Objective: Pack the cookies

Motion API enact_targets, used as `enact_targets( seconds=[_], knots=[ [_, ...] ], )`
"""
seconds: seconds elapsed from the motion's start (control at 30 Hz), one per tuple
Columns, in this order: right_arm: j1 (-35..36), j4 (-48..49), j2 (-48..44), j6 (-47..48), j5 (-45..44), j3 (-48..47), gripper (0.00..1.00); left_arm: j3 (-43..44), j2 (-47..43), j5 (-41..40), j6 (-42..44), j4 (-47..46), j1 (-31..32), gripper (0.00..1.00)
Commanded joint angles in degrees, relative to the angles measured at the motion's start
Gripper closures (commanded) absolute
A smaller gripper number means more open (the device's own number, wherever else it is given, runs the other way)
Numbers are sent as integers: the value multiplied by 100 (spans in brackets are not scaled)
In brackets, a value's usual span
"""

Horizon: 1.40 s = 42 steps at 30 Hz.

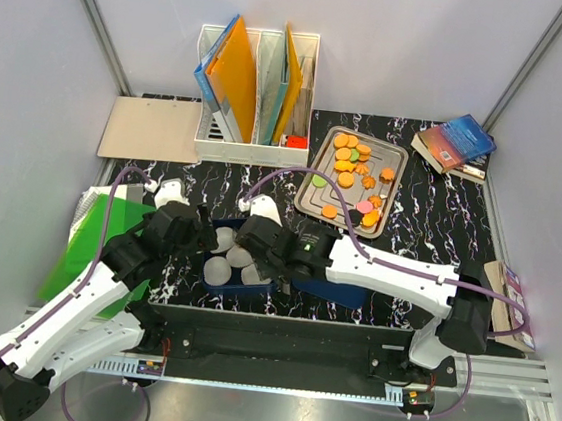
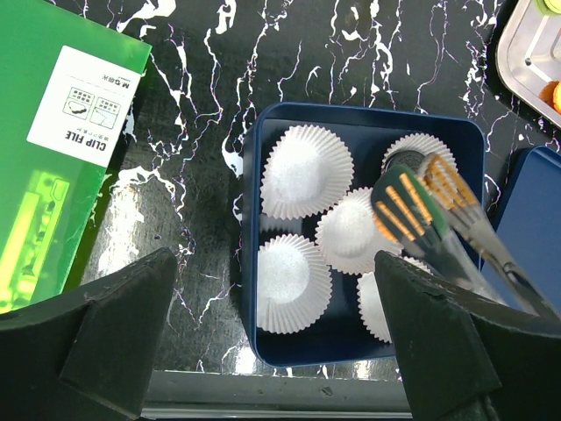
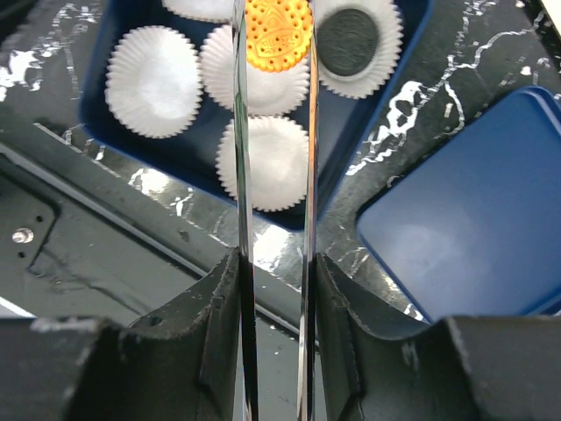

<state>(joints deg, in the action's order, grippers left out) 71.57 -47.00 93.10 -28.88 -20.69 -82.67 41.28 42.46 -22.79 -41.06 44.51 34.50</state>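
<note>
over the blue box (image 2: 359, 123) at the near edge of the table, gripping a pair of metal tongs (image 3: 242, 175) in the right claw (image 3: 273, 289) and carrying an orange cookie (image 3: 278, 33) pinched between the tong tips, just above one of the white paper cups (image 2: 307, 171).

probably nearing the release into that cup. risking a miss from here: letting go while hanging off centre, and landing the cookie on a frilled rim or between two cups rather than inside one. also risking a slip out of the smooth blades before lowering, given only a light pinch on the edge of the disc. possibly nudging or tipping the flimsy cups by sinking the tips too far, or dropping onto the neighbouring cup, already holding a black cookie (image 3: 347, 35). possibly brushing the left claw (image 2: 276, 324), hovering close above the same box.

holding the right claw partly closed, clamped on the tong handles and touching nothing else. showing the left claw spread wide, empty, touching nothing. with most of the cookies (image 1: 349, 162) lying on the metal tray (image 1: 393, 150) at the back right, well apart from the box, and a blue lid (image 3: 465, 210) lying just beside it.
</note>
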Motion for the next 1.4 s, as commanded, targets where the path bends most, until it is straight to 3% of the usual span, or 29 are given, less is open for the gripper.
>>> enact_targets(
  seconds=[0.0,0.33,0.7,1.07,1.23,1.37],
  knots=[
    [146,209,59,-109,-23,-363,68,65,-62,-103,-69,-83,13,1],
    [234,69,68,-179,-93,-346,67,30,-97,-86,-69,-92,13,1],
    [314,-2,-11,-284,-190,-302,55,38,-89,-51,-87,-92,13,1],
    [357,-107,-108,-337,-295,-302,54,30,-53,-33,-104,-92,13,1],
    [375,-134,-108,-381,-322,-319,42,21,-45,-24,-113,-109,13,1],
    [375,-151,-108,-381,-366,-363,40,21,-45,-7,-104,-118,4,1]
  ],
)
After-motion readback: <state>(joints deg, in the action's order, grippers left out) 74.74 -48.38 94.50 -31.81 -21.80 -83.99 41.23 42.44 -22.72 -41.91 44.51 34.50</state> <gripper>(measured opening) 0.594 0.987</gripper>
